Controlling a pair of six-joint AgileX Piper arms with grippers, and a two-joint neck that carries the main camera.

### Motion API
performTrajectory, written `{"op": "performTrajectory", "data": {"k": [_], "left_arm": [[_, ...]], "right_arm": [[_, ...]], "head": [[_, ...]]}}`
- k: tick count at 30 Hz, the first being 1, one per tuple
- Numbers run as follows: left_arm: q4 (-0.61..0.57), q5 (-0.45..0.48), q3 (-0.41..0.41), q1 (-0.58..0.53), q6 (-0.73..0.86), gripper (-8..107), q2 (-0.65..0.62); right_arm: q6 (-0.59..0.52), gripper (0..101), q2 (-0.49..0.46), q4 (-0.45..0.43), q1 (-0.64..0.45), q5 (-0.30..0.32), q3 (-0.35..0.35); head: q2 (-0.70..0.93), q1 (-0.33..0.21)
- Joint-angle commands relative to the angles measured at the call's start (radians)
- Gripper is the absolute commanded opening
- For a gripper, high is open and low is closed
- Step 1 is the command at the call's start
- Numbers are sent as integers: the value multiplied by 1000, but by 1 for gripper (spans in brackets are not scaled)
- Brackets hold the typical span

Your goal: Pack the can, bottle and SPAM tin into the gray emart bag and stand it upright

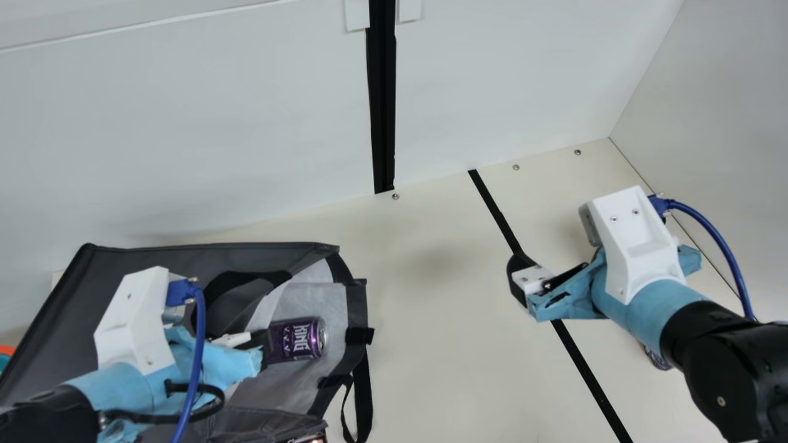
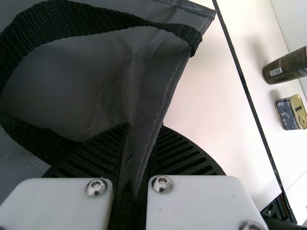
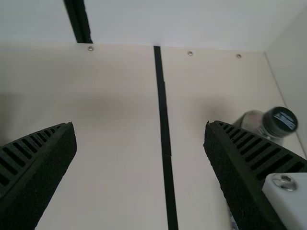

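the gray emart bag point(image 1: 154, 261) lies on its side at the left of the main view, its mouth turned toward the right arm, and past that rim a wide stretch of cream table point(image 1: 431, 320) gives room sideways, as far as the right gripper point(image 1: 518, 280). that gripper sits above the black tape line point(image 1: 591, 375), jaws spread well apart with just table seen between them. behind, the table's far edge meets the white back wall point(image 1: 215, 135), close to the bag's far side; at the right the side wall point(image 1: 726, 123) leaves less room next to the right arm. the left gripper point(image 1: 261, 349) is over the bag's mouth, and in the left wrist view its jaws are pressed together on a fold of gray bag cloth, with a black strap point(image 2: 103, 21) arching nearby. the can point(image 1: 297, 339) lies inside the mouth on the pale lining, its long axis roughly level across the main view, silver lid end pointing out to the open table. the bottle point(image 3: 253, 122) is upright near the side wall, long axis vertical, dark cap on top. the spam tin point(image 2: 288, 114) sits near the bottle's foot, apart from it, gold lid facing up.
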Motion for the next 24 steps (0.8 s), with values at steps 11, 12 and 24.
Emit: {"op": "performTrajectory", "data": {"k": [11,12,24], "left_arm": [[0,0,0,0,0,-8,0],[0,0,0,0,0,-8,0],[0,0,0,0,0,-8,0]], "right_arm": [[285,95,-26,-294,70,156,-59],[300,95,-28,-308,77,168,-63],[420,95,-75,-424,139,305,-102]], "head": [[-1,-23],[-1,-23],[-1,-23]]}}
